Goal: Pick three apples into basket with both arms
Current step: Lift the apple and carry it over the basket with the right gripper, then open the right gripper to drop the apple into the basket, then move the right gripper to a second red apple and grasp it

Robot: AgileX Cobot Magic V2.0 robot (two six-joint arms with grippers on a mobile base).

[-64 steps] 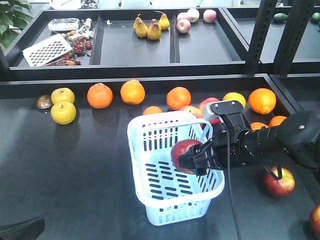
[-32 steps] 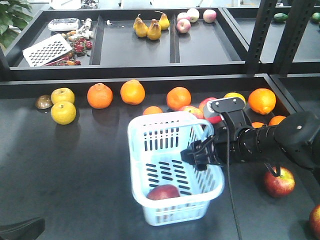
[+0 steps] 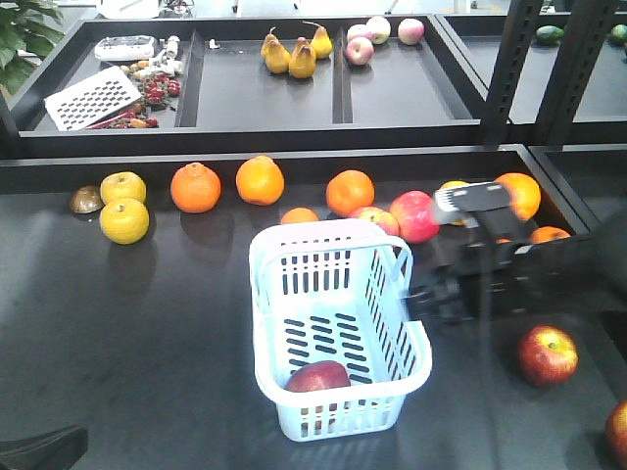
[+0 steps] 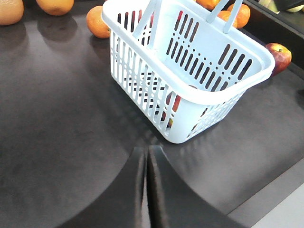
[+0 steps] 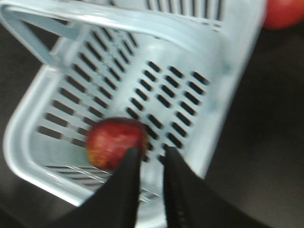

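Observation:
The pale blue basket (image 3: pixel 257 294) stands mid-table with one dark red apple (image 3: pixel 316 376) lying in its near end. In the right wrist view that apple (image 5: pixel 113 142) rests on the slotted floor of the basket (image 5: pixel 223 61), just beyond my right gripper (image 5: pixel 151 154), which is open with nothing between its fingers. In the front view the right gripper (image 3: pixel 431 294) is blurred, just right of the basket's rim. A second apple (image 3: pixel 547 354) lies on the table to the right, a third (image 3: pixel 619 431) at the frame's edge. My left gripper (image 4: pixel 146 151) is shut and empty, low before the basket (image 4: pixel 142 80).
Oranges (image 3: pixel 196 187) and more red apples (image 3: pixel 414 215) line the table behind the basket, with yellow fruit (image 3: pixel 124 220) at the left. A raised black shelf (image 3: pixel 265 98) holds pears, pink apples and a grater. A black post (image 3: pixel 509 69) stands at back right.
The right gripper let go of the apple, which dropped into the basket's near end. The right arm then pulled back to the right, out of the basket.

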